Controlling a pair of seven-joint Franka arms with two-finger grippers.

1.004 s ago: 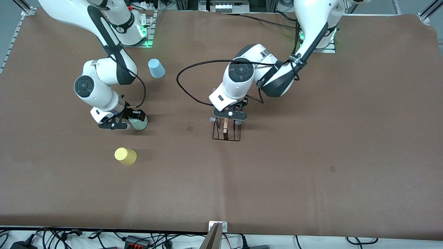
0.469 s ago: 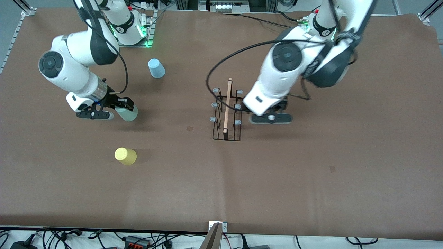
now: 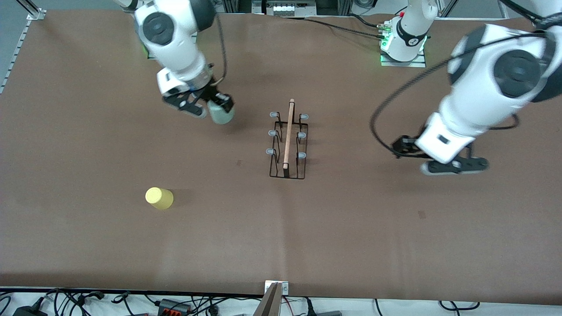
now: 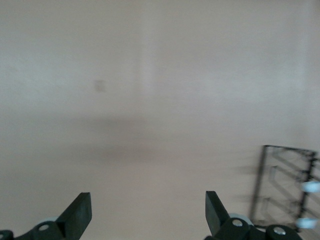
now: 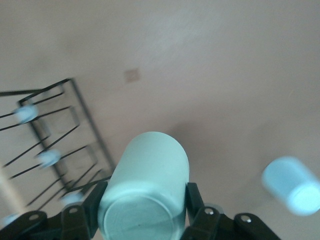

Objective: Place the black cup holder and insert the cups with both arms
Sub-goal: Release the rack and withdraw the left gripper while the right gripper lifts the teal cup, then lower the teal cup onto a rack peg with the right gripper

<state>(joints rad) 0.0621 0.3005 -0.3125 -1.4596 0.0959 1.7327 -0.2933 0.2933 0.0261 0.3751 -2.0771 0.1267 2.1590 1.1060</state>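
The black cup holder (image 3: 287,137) stands on the table's middle, all its prongs bare. My right gripper (image 3: 210,107) is shut on the pale mint green cup (image 3: 221,114) and holds it tilted in the air over the table beside the holder, toward the right arm's end. In the right wrist view the mint cup (image 5: 147,185) sits between the fingers (image 5: 85,215), with the holder (image 5: 55,135) and the light blue cup (image 5: 291,185) below. The yellow cup (image 3: 159,198) stands nearer the front camera. My left gripper (image 3: 455,166) is open and empty, toward the left arm's end. The holder (image 4: 287,185) shows in the left wrist view.
The brown mat (image 3: 351,228) covers the whole table. The arm bases (image 3: 403,48) stand along the robots' edge. Cables and a metal bracket (image 3: 276,287) lie at the edge nearest the front camera. The light blue cup is hidden by the right arm in the front view.
My left gripper let go of the holder and swung away toward the left arm's end. My right gripper lifted the mint cup and carried it toward the holder.
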